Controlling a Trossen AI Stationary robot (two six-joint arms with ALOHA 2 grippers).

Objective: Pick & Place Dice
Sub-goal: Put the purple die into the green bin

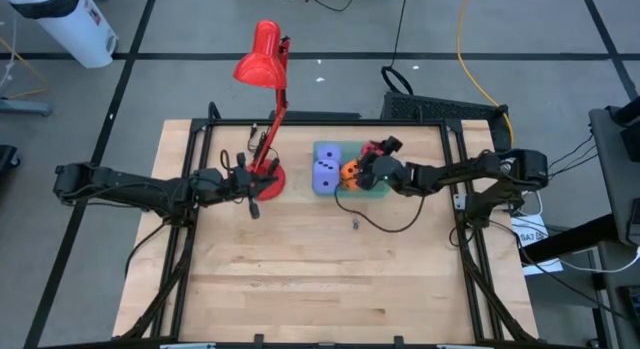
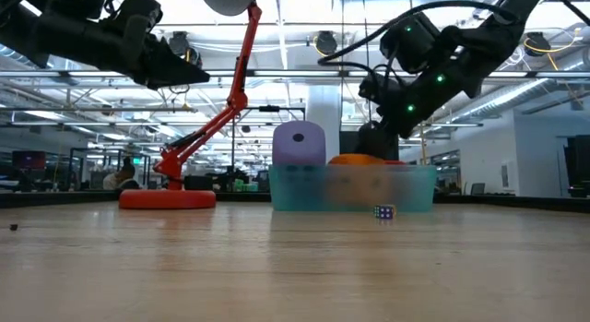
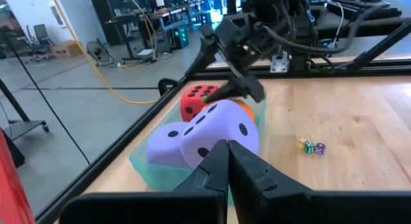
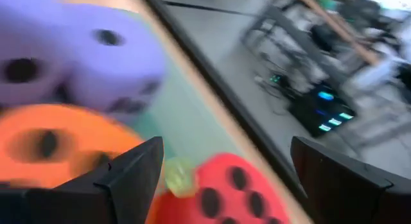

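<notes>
Tiny dice (image 2: 383, 212) lie nearest on the wooden surface (image 1: 300, 279), just in front of the teal tray (image 2: 350, 190). Two lavender dice (image 1: 327, 167), the orange die (image 1: 350, 171) and the red die (image 3: 195, 99) sit in that tray. Right gripper (image 1: 377, 161) hovers over the red die, fingers spread. Left gripper (image 1: 254, 183), fingers clenched on nothing, waits beside the red lamp (image 1: 263, 69).

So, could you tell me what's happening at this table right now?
The right end effector hangs open over the shallow teal plastic tray, where all four soft foam dice sit: two lavender-blue dice, an orange die and a red die. It holds nothing. The left end effector is shut and empty beside the red desk lamp's base. A few tiny dice lie loose on the wooden table.
</notes>
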